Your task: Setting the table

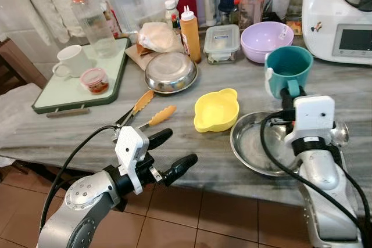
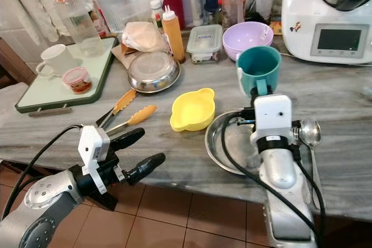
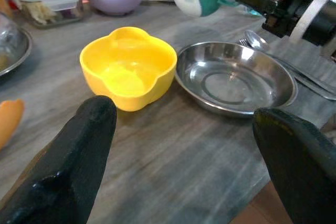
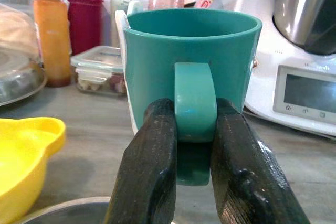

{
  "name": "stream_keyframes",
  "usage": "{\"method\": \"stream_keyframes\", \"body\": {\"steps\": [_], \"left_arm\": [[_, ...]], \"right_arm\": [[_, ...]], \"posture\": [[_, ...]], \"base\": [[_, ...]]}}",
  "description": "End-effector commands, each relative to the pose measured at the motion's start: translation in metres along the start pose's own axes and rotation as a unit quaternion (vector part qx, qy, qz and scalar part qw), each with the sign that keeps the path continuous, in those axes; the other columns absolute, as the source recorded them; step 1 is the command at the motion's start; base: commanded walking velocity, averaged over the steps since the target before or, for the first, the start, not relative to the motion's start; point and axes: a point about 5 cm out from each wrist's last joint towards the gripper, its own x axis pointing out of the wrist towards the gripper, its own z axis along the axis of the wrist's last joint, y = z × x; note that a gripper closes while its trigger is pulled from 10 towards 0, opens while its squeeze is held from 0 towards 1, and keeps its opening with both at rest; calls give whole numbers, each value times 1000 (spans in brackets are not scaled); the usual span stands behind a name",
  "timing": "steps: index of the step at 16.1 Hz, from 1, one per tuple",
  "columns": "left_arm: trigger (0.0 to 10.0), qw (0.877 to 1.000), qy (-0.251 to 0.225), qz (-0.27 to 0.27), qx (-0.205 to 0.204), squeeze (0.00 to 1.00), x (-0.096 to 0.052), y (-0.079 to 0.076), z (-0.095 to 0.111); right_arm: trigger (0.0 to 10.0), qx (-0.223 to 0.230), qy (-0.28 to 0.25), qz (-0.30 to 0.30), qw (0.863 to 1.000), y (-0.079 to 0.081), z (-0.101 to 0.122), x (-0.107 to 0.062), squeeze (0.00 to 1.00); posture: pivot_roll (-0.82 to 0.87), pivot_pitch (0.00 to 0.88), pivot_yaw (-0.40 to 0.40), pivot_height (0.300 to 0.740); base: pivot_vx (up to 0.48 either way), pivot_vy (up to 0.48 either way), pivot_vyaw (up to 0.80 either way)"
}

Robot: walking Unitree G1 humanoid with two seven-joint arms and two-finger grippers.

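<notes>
Over the counter, right side: my right gripper (image 4: 194, 182) pinches the handle of the teal mug (image 1: 289, 68), one black finger (image 4: 147, 177) on each side of the handle loop.
Mug position: upright, behind the steel plate (image 1: 256, 143), between the purple bowl (image 1: 264, 39) and the white kitchen machine (image 1: 340, 15).
Left gripper: my left gripper (image 1: 168, 155) hovers at the front edge of the counter (image 1: 87, 126), fingers spread wide and holding nothing, pointing toward the yellow bowl (image 1: 216, 110).
Open room: bare grey counter lies between my left gripper and the yellow bowl; the floor tiles (image 1: 192, 213) begin just under the counter's front edge.
Beside the plate: a spoon (image 2: 310, 133) lies just to its right; the yellow bowl sits just to its left, close to its rim.
In the way on the left: orange-tipped tongs (image 1: 145, 111) lie just beyond my left gripper.
Farther back: a steel bowl (image 1: 170, 72), a lidded glass container (image 1: 222, 43), an orange sauce bottle (image 1: 190, 33).
Far left: a green-rimmed tray (image 1: 58, 100) carries a white cup (image 1: 72, 61), a small red-lidded jar (image 1: 95, 81) and a water bottle with an orange cap (image 1: 87, 18).
</notes>
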Motion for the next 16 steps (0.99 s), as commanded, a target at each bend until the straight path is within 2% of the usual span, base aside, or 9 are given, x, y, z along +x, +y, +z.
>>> {"method": "stream_keyframes", "body": {"steps": [1, 6, 10, 16], "left_arm": [[10000, 1000, 1, -6, 3, 0, -1, -1, 3], [10000, 1000, 6, -13, -2, 0, 3, 1, -4], [10000, 1000, 3, -8, 2, 0, 4, 0, 3], [10000, 1000, 6, -13, -2, 0, 3, -1, -3]], "right_arm": [[10000, 19, -6, 10, 1000, 3, 5, 3, 0], [10000, 45, 4, 43, 998, 10, -1, 16, 0], [10000, 79, 24, 75, 994, 23, -6, 14, 0], [10000, 89, 40, 69, 993, 21, -14, 12, 0]], "posture": [[-313, 134, 194, 740], [-321, 138, 201, 740], [-317, 137, 199, 740], [-315, 131, 195, 740]], "base": [[0, 0, 0], [0, 0, 0], [0, 0, 0], [0, 0, 0]]}}
